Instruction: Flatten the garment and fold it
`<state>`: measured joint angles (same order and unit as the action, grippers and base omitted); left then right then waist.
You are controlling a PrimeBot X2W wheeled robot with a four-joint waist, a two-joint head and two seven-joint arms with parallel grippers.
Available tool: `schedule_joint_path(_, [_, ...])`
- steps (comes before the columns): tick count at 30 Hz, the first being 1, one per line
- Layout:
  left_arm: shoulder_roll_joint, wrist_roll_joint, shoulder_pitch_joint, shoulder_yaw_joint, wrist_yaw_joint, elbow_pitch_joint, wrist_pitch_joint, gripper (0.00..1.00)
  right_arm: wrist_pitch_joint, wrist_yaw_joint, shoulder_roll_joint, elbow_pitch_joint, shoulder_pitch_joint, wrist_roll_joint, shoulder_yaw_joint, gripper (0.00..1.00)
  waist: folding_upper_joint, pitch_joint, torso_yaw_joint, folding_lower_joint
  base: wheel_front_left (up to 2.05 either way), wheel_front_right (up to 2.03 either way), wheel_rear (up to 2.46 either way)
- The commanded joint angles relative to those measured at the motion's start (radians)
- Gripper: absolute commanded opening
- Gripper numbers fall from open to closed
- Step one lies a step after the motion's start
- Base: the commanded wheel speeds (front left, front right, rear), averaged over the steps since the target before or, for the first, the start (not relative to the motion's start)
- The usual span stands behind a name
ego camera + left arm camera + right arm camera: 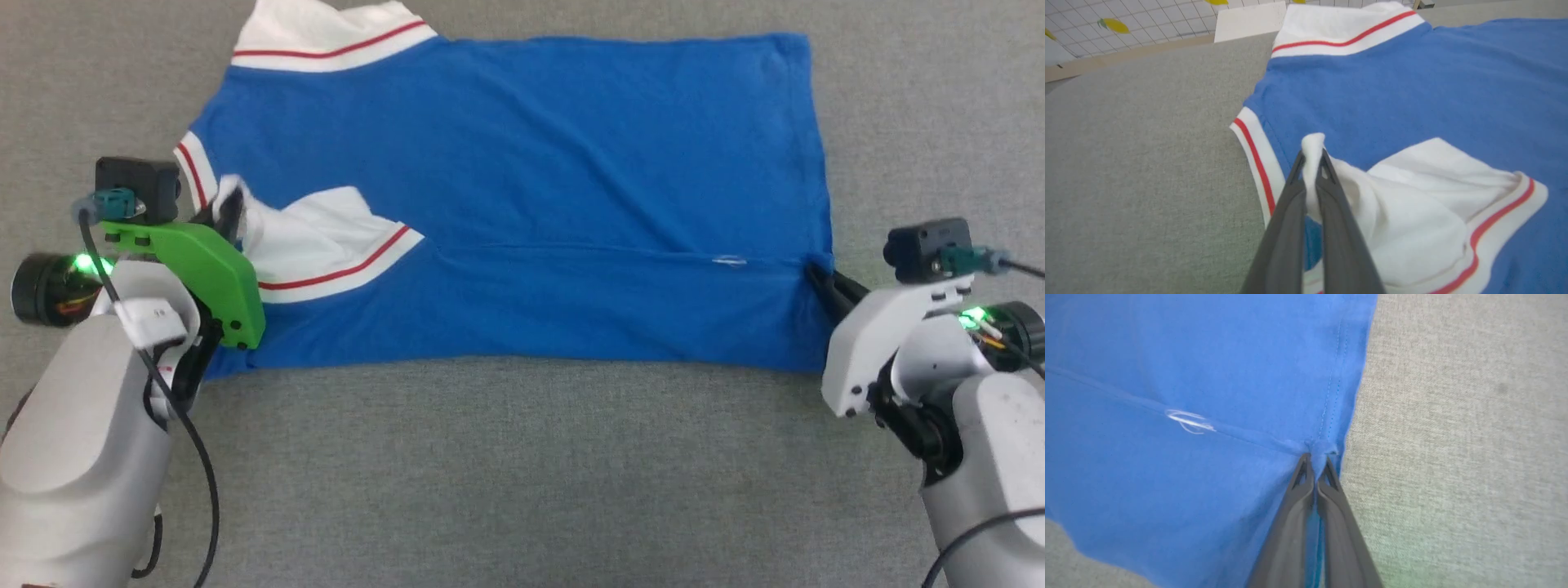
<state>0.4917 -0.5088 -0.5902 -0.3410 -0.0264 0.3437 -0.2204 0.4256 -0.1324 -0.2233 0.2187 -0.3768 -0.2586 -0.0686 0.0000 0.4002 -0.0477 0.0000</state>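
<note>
- Pinches a white sleeve of the garment (571, 147) tight in the left gripper (1312, 163).
- Pinches its blue hem tight in the right gripper (1316, 457).
- Lies lengthwise between both grips.

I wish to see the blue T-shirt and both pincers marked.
Bright blue jersey T-shirt (531, 147): head view, middle of the blue body.
Left dark pincer (1312, 160): left wrist view, midway between its fingertips.
Right dark pincer (1316, 459): right wrist view, midway between its fingertips.
</note>
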Motion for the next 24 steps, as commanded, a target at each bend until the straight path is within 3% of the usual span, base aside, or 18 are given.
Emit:
schedule_joint_path(1, [0.006, -0.032, -0.013, -0.004, 0.011, 0.025, -0.054, 0.0, 0.034, 0.002, 0.01, 0.007, -0.022, -0.017, 0.008, 0.0, 0.0, 0.031, -0.013, 0.0, 0.0, 0.0, 0.0])
schedule_joint_path(4, [-0.001, -0.108, 0.001, -0.006, 0.014, 0.081, -0.224, 0.0, 0.126, 0.002, 0.02, 0.008, -0.038, -0.034, 0.021, 0.0, 0.0, 0.037, -0.015, 0.0, 0.0, 0.0, 0.0])
schedule_joint_path(8, [-0.007, -0.163, 0.016, 0.013, -0.003, 0.07, -0.301, 0.0, 0.193, 0.002, 0.03, -0.021, -0.039, -0.047, 0.035, 0.0, 0.0, 0.033, -0.015, 0.0, 0.0, 0.0, 0.0])
schedule_joint_path(9, [-0.006, -0.161, 0.018, 0.02, -0.009, 0.059, -0.283, 0.23, 0.194, 0.002, 0.032, -0.031, -0.036, -0.049, 0.037, 0.18, 0.0, 0.029, -0.014, 0.0, 0.0, 0.0, 0.0])
schedule_joint_path(10, [-0.005, -0.153, 0.02, 0.028, -0.017, 0.049, -0.253, 0.38, 0.192, 0.002, 0.035, -0.04, -0.031, -0.051, 0.039, 0.49, 0.0, 0.024, -0.012, 0.0, 0.0, 0.0, 0.0])
schedule_joint_path(11, [-0.005, -0.139, 0.024, 0.038, -0.029, 0.036, -0.203, 1.0, 0.184, 0.002, 0.038, -0.052, -0.023, -0.054, 0.041, 1.0, 0.0, 0.015, -0.011, 0.0, 0.0, 0.0, 0.0])
schedule_joint_path(18, [-0.041, -0.057, 0.121, 0.112, -0.113, -0.03, 0.205, 1.0, 0.01, 0.002, 0.076, -0.116, 0.064, -0.048, 0.072, 1.0, 0.0, -0.082, 0.0, 0.0, 0.0, 0.0, 0.0])
schedule_joint_path(24, [-0.075, -0.031, 0.28, 0.129, -0.16, -0.113, 0.384, 1.0, -0.207, 0.002, 0.104, -0.172, 0.168, -0.021, 0.072, 1.0, 0.0, -0.167, 0.01, 0.0, 0.0, 0.0, 0.0])
